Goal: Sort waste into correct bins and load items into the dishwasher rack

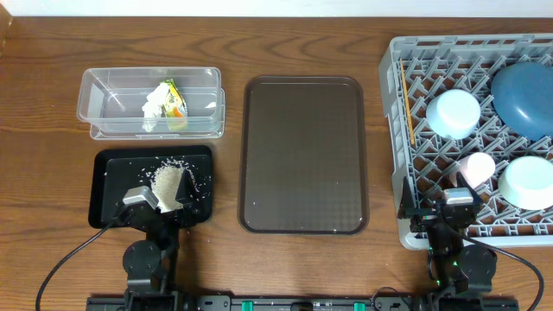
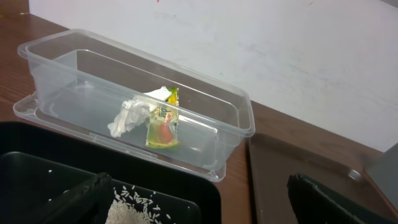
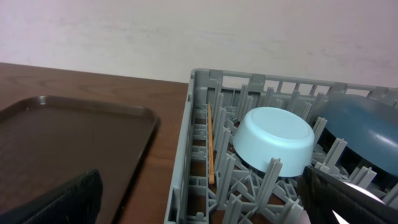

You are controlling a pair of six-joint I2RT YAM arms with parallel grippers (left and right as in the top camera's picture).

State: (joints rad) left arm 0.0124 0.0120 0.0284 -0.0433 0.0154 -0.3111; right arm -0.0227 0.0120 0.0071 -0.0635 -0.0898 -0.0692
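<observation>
At the bottom of the overhead view, the left gripper (image 2: 199, 208) and the right gripper (image 3: 205, 205) each have their two dark fingers spread apart, holding nothing. Just above the left one lies one shallow black rectangular tray (image 1: 112, 186) holding a single heap of loose white rice grains (image 1: 168, 181). At lower right, one small pink cup (image 1: 475, 167) and one mint green bowl (image 1: 525, 181) sit in the grey lattice rack (image 1: 393, 130). At centre is one smooth dark brown serving tray (image 1: 302, 155). Farther up, at upper left, one clear plastic tub (image 1: 104, 95) holds one yellow-green wrapper (image 1: 174, 99) and one crumpled tissue (image 1: 154, 105). At upper right, the rack carries one thin wooden chopstick (image 1: 406, 104), one upturned light blue bowl (image 1: 453, 113) and one dark blue bowl (image 1: 523, 95).
</observation>
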